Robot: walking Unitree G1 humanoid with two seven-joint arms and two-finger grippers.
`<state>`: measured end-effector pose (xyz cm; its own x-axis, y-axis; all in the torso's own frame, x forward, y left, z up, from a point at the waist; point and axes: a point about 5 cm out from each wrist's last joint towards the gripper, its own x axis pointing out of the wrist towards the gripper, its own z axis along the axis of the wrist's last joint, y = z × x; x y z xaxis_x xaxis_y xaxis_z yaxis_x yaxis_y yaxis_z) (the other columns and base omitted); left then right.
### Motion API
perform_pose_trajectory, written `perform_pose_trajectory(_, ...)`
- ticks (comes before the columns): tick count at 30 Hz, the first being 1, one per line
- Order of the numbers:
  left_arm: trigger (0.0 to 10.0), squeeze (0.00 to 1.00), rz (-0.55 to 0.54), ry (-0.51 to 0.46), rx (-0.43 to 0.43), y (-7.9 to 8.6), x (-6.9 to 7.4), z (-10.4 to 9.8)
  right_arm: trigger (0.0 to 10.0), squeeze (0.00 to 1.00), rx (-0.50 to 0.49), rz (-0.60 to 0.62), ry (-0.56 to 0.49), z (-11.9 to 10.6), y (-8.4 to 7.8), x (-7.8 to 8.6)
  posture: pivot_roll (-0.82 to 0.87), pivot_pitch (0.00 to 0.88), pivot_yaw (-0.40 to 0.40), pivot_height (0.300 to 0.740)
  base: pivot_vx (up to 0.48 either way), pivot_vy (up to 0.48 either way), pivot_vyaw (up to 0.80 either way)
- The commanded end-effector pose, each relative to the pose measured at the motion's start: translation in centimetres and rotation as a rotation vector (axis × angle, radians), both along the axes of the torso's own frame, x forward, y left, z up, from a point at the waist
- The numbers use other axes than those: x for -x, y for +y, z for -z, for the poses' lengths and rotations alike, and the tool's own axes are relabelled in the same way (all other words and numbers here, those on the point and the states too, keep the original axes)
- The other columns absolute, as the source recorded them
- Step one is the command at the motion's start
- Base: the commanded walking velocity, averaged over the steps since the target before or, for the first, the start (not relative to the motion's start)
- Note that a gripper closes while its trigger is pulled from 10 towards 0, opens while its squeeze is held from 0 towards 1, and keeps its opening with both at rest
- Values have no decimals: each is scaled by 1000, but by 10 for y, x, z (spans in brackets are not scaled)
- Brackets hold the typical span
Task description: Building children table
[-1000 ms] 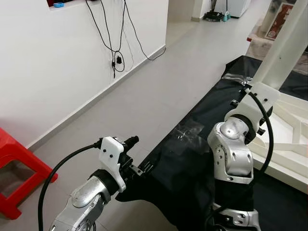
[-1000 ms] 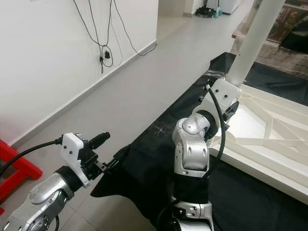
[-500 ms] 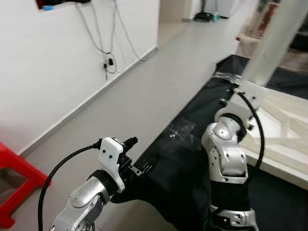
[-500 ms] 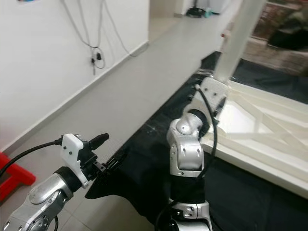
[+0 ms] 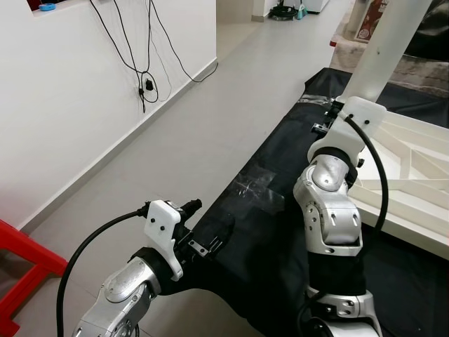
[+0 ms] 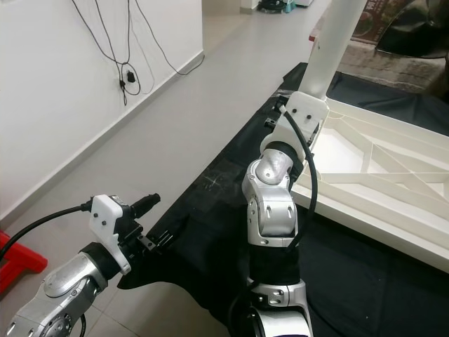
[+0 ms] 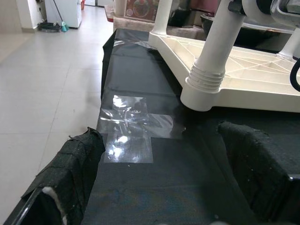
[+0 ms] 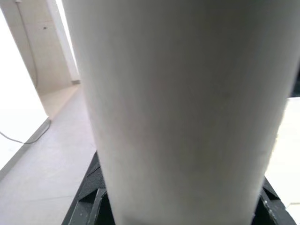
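Your white kids' table top (image 6: 379, 179) lies upside down on the black sheet (image 5: 266, 232) spread over the work table, w/ one white leg (image 5: 387, 43) standing upright at its near corner. Your right gripper (image 5: 337, 116) is up against that leg's shaft, leg right in front of the wrist cam (image 8: 178, 108), but can't tell if the jaws are pinching it. Left gripper (image 7: 154, 197) hovers low over the sheet edge, jaws spread, near the clear tape patch (image 7: 129, 126).

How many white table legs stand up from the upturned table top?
3: one table leg at the near corner by the right gripper, two more at other corners. More may be hidden.
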<state>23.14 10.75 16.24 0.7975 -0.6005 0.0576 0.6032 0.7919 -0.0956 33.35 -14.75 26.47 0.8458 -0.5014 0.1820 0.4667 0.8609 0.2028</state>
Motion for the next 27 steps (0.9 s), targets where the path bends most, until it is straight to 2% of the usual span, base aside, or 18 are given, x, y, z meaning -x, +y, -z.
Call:
perform_pose_trajectory(1,10000,0,-4,17,-15,2,1,6,10000,0,-54,-67,-142,-23,6,4,134,134,11,740,0,0,0)
perform_pose_trajectory(5,10000,0,-3,16,-16,2,1,6,10000,0,-50,-93,-96,-12,5,1,135,136,12,740,0,0,0)
perform_pose_trajectory(7,10000,0,-1,15,-17,2,1,6,10000,0,-119,-49,81,26,-1,0,135,131,10,740,0,0,0)
perform_pose_trajectory(8,10000,0,-1,15,-17,2,1,6,10000,0,-119,-49,81,26,-1,0,135,131,10,740,0,0,0)
perform_pose_trajectory(9,10000,0,-1,14,-16,2,1,6,10000,0,-170,-30,152,43,-3,1,135,132,11,740,0,0,0)
perform_pose_trajectory(10,10000,0,-1,14,-16,2,1,6,10000,0,-170,-30,152,43,-3,1,135,132,11,740,0,0,0)
perform_pose_trajectory(11,10000,0,0,14,-17,2,1,6,10000,0,-208,-5,209,58,-5,4,137,131,11,740,0,0,0)
perform_pose_trajectory(13,10000,0,0,14,-17,2,1,6,10000,0,-208,-5,209,58,-5,4,137,131,11,740,0,0,0)
perform_pose_trajectory(16,10000,0,1,14,-17,2,1,6,10000,0,-293,35,311,84,-4,10,135,131,13,740,0,0,0)
perform_pose_trajectory(27,10000,0,3,12,-20,2,0,6,10000,0,-305,55,342,91,1,14,139,138,10,740,0,0,0)
